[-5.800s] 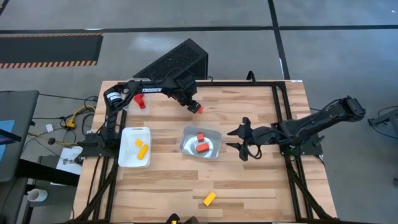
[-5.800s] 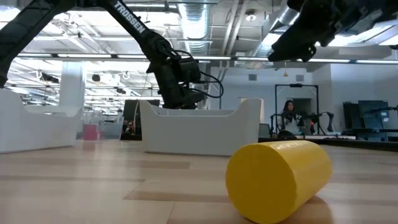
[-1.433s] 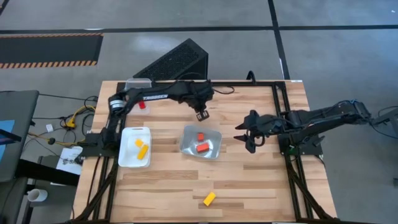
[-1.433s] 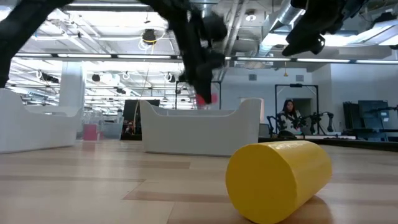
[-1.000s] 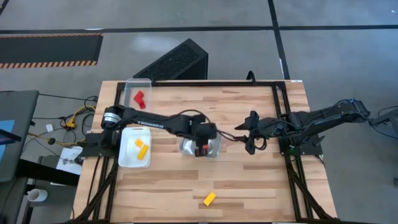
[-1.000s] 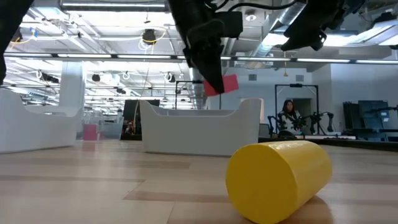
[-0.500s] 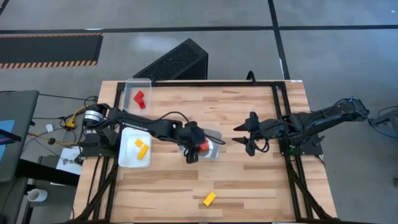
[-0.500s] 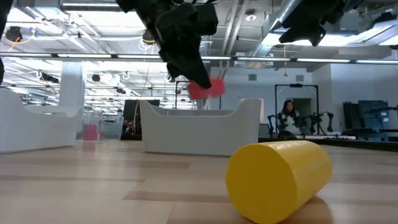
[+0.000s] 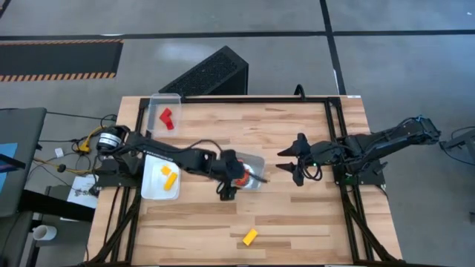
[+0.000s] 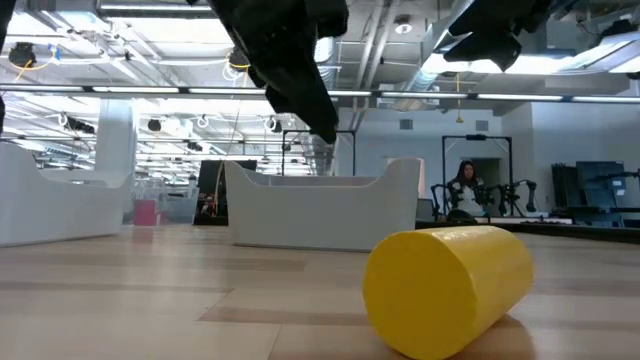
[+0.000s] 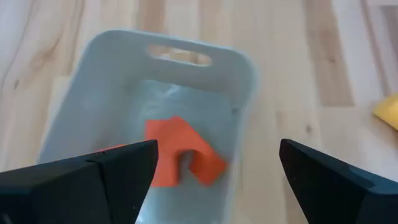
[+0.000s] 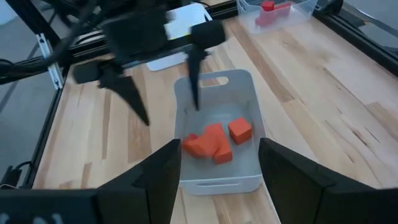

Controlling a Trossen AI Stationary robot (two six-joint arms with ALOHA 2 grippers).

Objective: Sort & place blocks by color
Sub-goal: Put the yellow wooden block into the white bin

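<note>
Orange blocks [image 12: 214, 144] are seen gathered in the middle grey tray [image 12: 252, 179] beneath the spread, empty left hand [image 9: 227, 190], while one yellow block [image 9: 250, 237] is left unsorted on the near table [image 9: 312, 222].

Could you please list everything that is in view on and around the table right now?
Orange blocks: three, orange, in the middle tray.
Middle tray: one, grey, table centre.
Yellow blocks: two, yellow, in the white tray.
White tray: one, white, left side.
Red blocks: two, red, in the far tray.
Far tray: one, clear, far left corner.
Loose yellow block: one, yellow, near edge of the table.
Black box: one, behind the table.
Person: one, in the room beyond.
Left gripper: fingers open, over the middle tray.
Right gripper: fingers open, right of the middle tray.
</note>
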